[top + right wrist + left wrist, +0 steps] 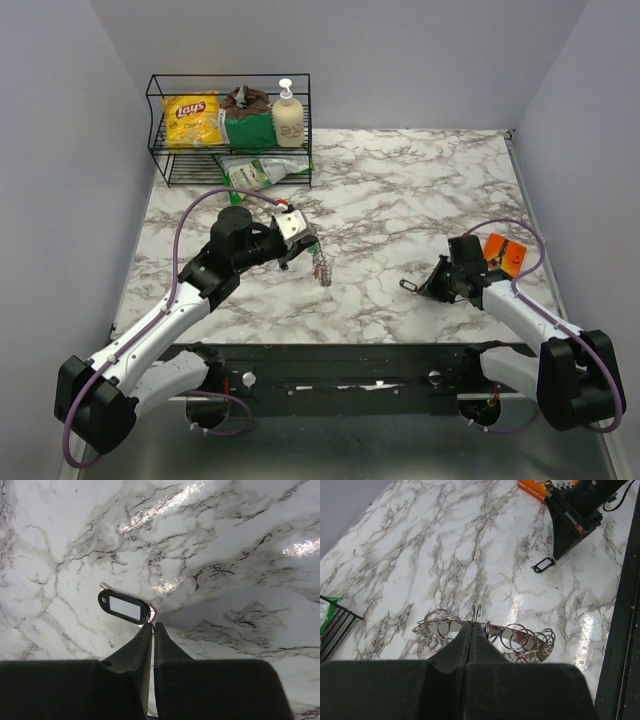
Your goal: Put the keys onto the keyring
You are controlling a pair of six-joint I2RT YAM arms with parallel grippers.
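Both jaw pairs were closed. Left gripper (471, 632) had its jaws pressed flat together on the rings (517, 639): a chrome strip strung with a clutter of split rings, pinched mid-strip, rings fanning out either side and dangling over the table (400, 200). Right gripper (152, 626) had its jaws almost touching, nipping the wire loop at the end of a black tag (125, 607) with a white label. Couldn't tell if the tag lay on the table or hung just off it. Keys (322, 268): only red/green flecks in the bundle below the left jaws in the top view, too small to count or confirm

Handling, my read: all of it light, thin, hard metal, slippery in a pinch. Bundle would swing and tangle. Split rings looked springy, stiff to pry open. Best hold is probably the plastic head on a key and the flat strip on the rings, not a loose ring

Tabletop was glossy marble with glare patches, likely low friction, so small parts would skate. Grippers were well apart, the right one just beside an orange packet (505, 252). Wire rack (190, 168) at back left held chips (192, 118), a brown-green bag (247, 118) and a soap bottle (288, 118), with a green pouch (255, 172) poking out of the lower shelf. Plain grey walls (400, 60) boxed in three sides
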